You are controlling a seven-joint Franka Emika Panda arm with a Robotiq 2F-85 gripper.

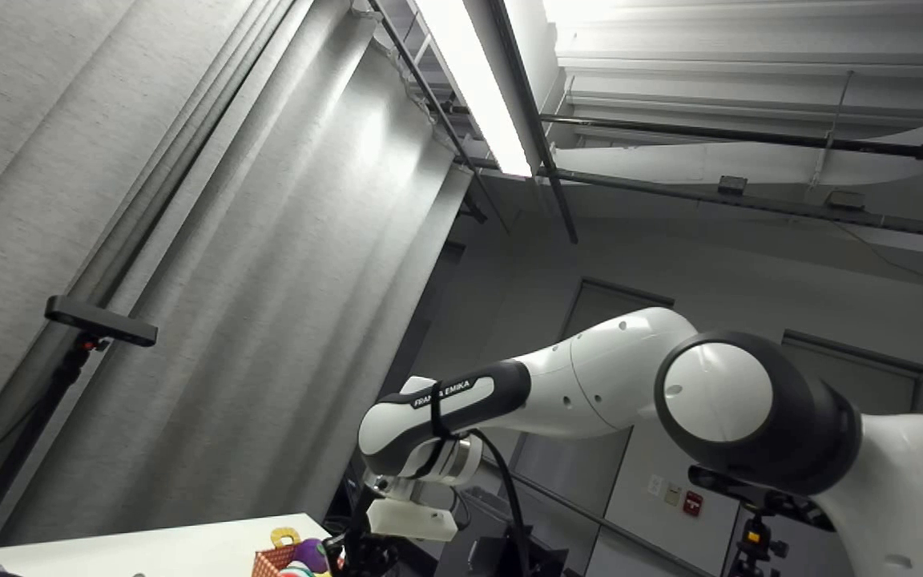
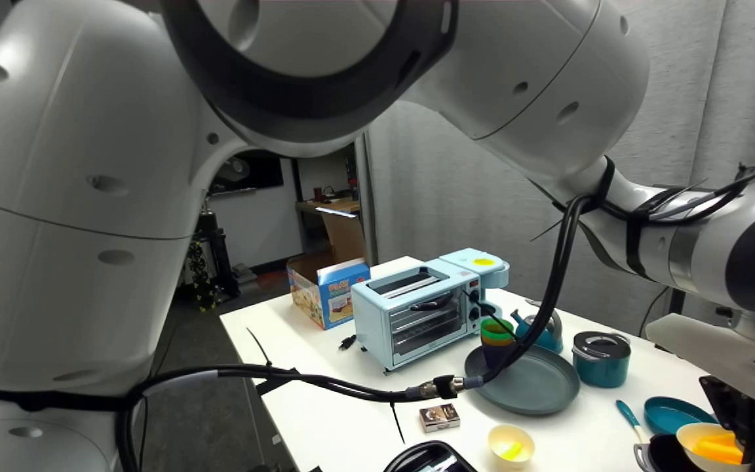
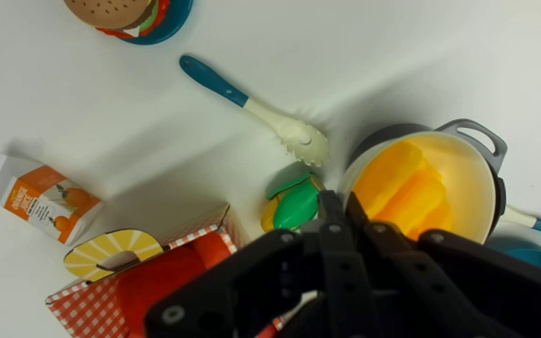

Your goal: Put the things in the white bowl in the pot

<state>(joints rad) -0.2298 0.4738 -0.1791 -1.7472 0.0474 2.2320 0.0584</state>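
Jaws are pinching the white bowl point(image 3: 470, 188) by its rim above the pot point(image 3: 384, 135), orange pieces point(image 3: 413, 192) lying inside, so a one-sided grip letting the bowl twist, or off-centre tipping, could soon be spilling them onto the bench point(image 3: 416, 70).

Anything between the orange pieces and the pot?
Just the white bowl: the gripper holds its rim, and its wall and floor separate the orange pieces from the pot. Nothing else visible blocks them, though the bowl hides most of the pot in the wrist view.
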